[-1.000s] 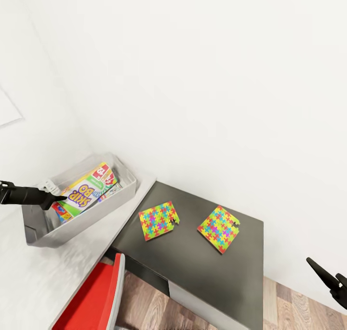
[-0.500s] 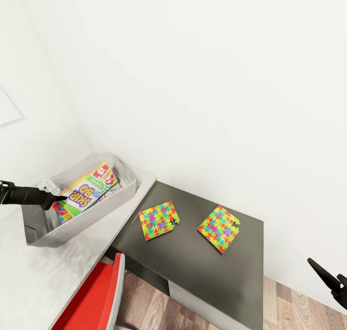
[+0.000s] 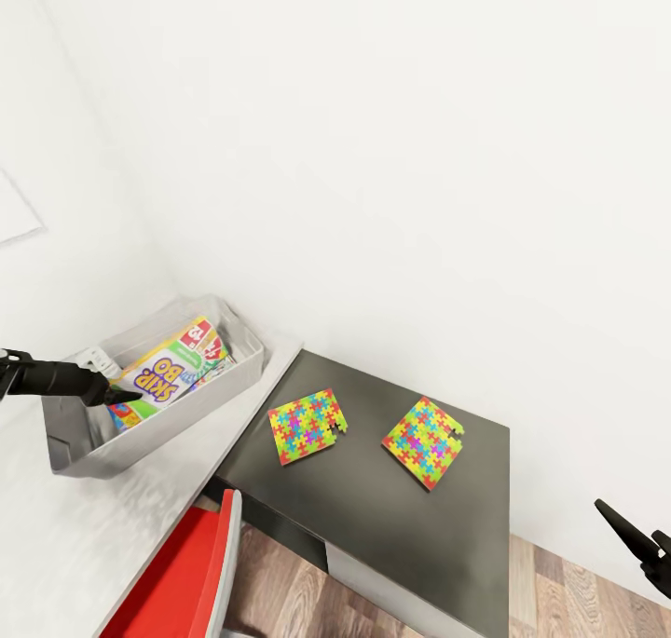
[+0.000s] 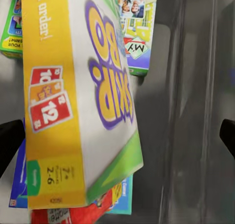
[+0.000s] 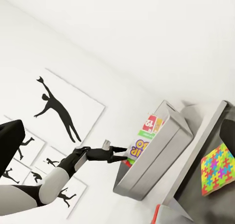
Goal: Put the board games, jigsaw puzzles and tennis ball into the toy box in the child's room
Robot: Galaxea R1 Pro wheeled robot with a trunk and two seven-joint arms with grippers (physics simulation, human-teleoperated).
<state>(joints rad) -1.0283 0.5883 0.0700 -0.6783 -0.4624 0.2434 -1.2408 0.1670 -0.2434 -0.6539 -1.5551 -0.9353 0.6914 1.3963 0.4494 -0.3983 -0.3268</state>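
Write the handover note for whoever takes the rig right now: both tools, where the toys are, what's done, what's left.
Left tool: open, empty, over the toy box, beside the SKIP-BO game.
Right tool: open, empty, off to the side past the table.
Done: SKIP-BO lies tilted in the toy box on other game boxes.
Left: two jigsaw puzzles flat on the dark table top, apart, outside the box. No tennis ball seen.

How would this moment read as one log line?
left tool: open, over toy box | game box: in box | puzzles: on table
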